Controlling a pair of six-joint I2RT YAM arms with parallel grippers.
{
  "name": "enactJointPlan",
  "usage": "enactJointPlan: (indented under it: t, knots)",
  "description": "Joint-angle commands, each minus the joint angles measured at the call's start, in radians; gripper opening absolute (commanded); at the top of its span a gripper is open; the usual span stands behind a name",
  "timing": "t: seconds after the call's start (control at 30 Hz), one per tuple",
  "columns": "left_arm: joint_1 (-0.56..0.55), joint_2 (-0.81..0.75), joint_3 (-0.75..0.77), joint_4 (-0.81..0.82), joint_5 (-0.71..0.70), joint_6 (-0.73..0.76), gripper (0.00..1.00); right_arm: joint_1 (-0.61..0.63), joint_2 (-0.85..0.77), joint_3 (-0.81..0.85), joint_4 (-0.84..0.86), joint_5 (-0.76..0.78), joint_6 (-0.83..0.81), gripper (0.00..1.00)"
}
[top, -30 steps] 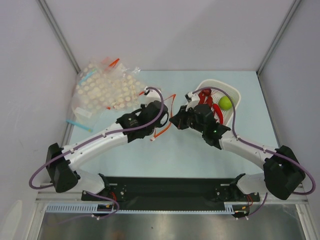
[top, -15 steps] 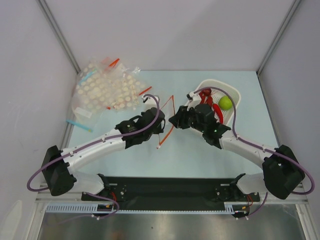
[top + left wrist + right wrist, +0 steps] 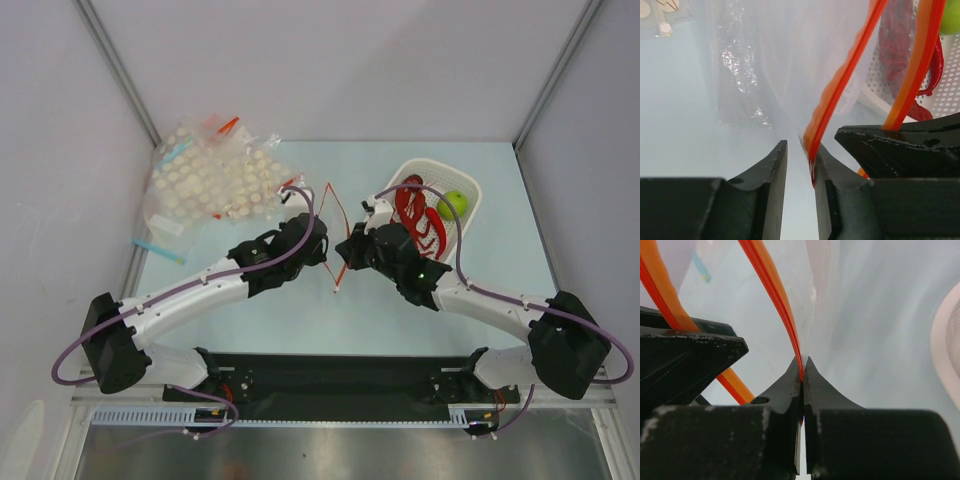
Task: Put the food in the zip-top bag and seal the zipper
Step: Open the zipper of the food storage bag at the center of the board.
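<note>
The red toy lobster (image 3: 415,215) lies in the white basket (image 3: 470,190) at the back right, and shows in the left wrist view (image 3: 935,65) too. The clear zip-top bag (image 3: 790,60) hangs upright between my two grippers, its red-orange zipper (image 3: 335,200) split into two strands. My right gripper (image 3: 348,252) is shut on one zipper strand (image 3: 772,290), pinched at the fingertips (image 3: 803,365). My left gripper (image 3: 322,248) faces it closely. Its jaws (image 3: 800,147) stand slightly apart, and the other strand (image 3: 840,85) rests against the inner face of the right finger.
A small green fruit (image 3: 452,203) sits in the basket beside the lobster. A pile of dotted clear bags (image 3: 215,180) lies at the back left, with a blue-strip bag (image 3: 155,246) near the left wall. Grey walls enclose the table.
The two grippers have stayed close at the table's middle. The bag mouth has swung from slanted to nearly upright. The right arm has shifted left, uncovering more of the lobster.
</note>
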Motion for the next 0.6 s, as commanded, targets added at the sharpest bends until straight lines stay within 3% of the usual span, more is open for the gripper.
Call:
enactJointPlan:
  t: [0.0, 0.1, 0.13, 0.3, 0.47, 0.57]
  knots:
    - [0.006, -0.014, 0.037, 0.012, -0.026, 0.081, 0.33, -0.016, -0.037, 0.031, -0.010, -0.002, 0.017, 0.00]
    - [0.005, -0.005, 0.052, 0.025, -0.002, 0.170, 0.42, -0.056, -0.024, 0.036, -0.013, -0.096, 0.054, 0.00]
    - [0.005, -0.004, 0.048, 0.033, 0.000, 0.199, 0.50, -0.065, -0.019, 0.037, -0.010, -0.134, 0.062, 0.00]
    - [0.006, 0.021, 0.068, 0.015, -0.026, 0.221, 0.53, -0.073, -0.008, 0.050, -0.019, -0.187, 0.070, 0.00]
    - [-0.004, 0.041, 0.072, 0.021, -0.046, 0.241, 0.45, -0.084, -0.004, 0.054, -0.009, -0.242, 0.086, 0.00]
    - [-0.018, 0.055, 0.081, 0.019, -0.075, 0.255, 0.32, -0.094, 0.001, 0.057, 0.002, -0.299, 0.097, 0.00]
